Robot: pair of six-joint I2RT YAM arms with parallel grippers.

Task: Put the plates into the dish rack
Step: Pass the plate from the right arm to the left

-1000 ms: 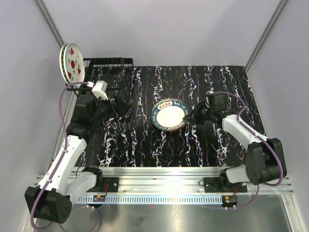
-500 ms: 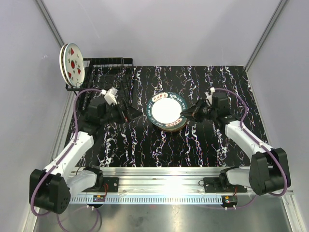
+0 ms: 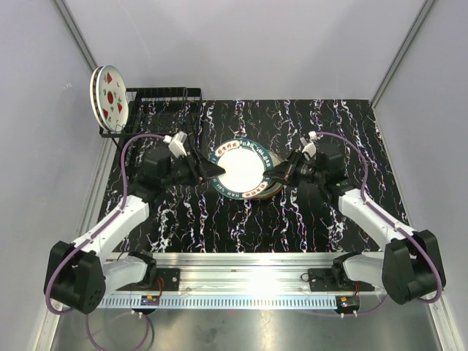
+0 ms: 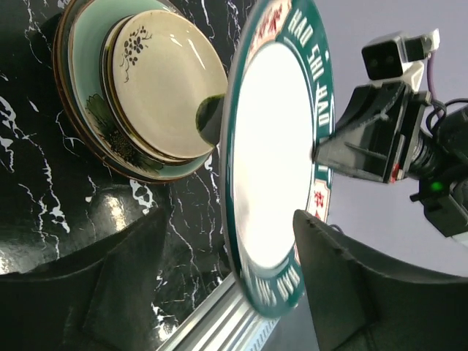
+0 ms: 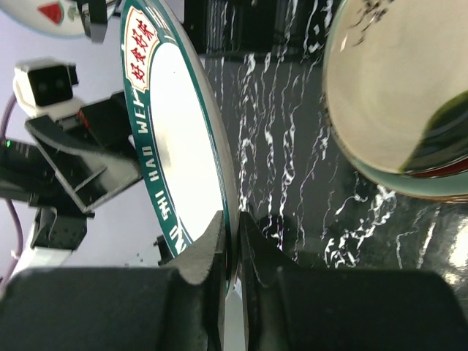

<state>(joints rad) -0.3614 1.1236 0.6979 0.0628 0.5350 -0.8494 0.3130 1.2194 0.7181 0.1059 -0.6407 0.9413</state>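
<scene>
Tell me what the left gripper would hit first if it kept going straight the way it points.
The teal-rimmed plate: its rim sits between the open fingers of the left gripper, while the right gripper pinches the opposite edge.

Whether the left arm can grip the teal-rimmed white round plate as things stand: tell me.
Probably yes. The left gripper has its open jaws astride the left rim of the teal-rimmed white round plate, nothing between. The right gripper holds the opposite rim, clear of the plate stack.
</scene>
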